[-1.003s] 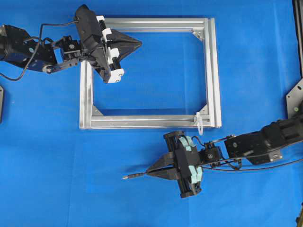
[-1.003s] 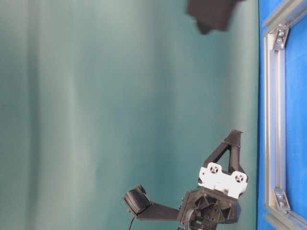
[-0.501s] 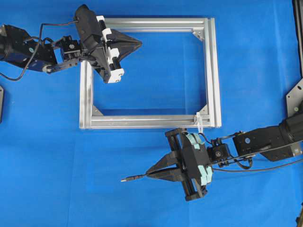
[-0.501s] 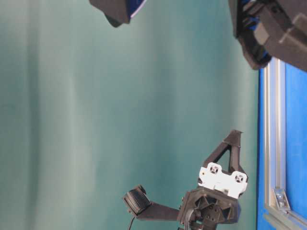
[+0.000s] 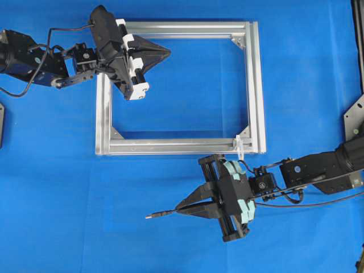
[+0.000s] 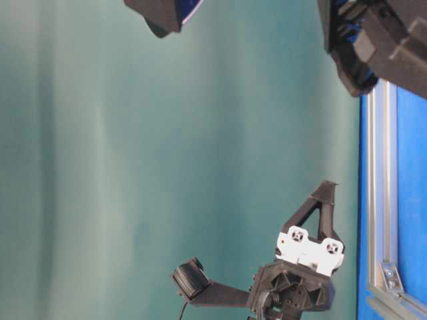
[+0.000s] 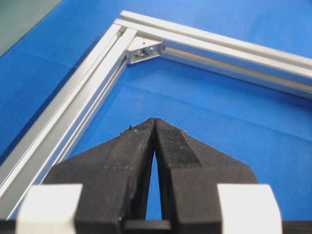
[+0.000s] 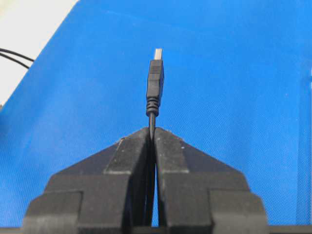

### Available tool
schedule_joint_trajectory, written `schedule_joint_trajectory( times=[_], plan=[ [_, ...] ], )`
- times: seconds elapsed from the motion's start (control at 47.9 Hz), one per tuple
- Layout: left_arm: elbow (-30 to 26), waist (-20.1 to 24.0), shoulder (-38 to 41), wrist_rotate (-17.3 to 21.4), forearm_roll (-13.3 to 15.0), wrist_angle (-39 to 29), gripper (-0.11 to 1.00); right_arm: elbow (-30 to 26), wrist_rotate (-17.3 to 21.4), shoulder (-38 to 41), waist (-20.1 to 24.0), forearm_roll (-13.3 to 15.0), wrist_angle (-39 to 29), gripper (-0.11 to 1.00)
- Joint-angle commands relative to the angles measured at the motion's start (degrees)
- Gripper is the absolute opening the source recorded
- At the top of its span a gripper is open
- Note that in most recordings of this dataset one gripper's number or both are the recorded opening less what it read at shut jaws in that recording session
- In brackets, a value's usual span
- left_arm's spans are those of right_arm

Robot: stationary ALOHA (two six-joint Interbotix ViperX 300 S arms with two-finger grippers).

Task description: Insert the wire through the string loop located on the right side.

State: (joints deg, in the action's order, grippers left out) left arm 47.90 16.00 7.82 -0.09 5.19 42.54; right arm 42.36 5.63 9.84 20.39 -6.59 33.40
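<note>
The wire [image 5: 162, 214] is a thin black cable with a small metal plug tip. My right gripper [image 5: 178, 211] is shut on it just behind the plug, which sticks out to the left. In the right wrist view the plug [image 8: 155, 83] stands straight out past the gripper [image 8: 152, 130]. The string loop [image 5: 240, 149] is a small white ring at the near right corner of the aluminium frame [image 5: 170, 147], behind and to the right of the plug. My left gripper [image 5: 168, 53] is shut on nothing and hovers inside the frame's far left corner.
In the left wrist view the frame's rail [image 7: 214, 41] and a corner bracket [image 7: 145, 50] lie ahead of my left gripper [image 7: 155, 121]. Blue cloth covers the table.
Over the last second my right gripper rose with the wire, coming into the table-level view. It has held still for the last half second. The left arm has not moved.
</note>
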Motion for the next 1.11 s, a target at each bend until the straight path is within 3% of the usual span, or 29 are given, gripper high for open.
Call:
schedule_joint_trajectory(
  times=[0.0, 0.877, 1.086],
  plan=[
    [-0.35, -0.09, -1.67, -0.09, -0.18, 0.26, 0.00, -0.62, 0.00, -1.85, 0.09, 0.00, 0.18, -0.04],
    [-0.26, -0.09, -1.67, -0.18, -0.18, 0.26, 0.00, 0.26, 0.00, -2.20, 0.09, -0.26, -0.09, -0.04],
    [0.88, -0.09, -2.90, -0.09, -0.18, 0.26, 0.00, 5.36, 0.00, -5.10, 0.62, -3.16, 0.18, -0.04]
  ],
)
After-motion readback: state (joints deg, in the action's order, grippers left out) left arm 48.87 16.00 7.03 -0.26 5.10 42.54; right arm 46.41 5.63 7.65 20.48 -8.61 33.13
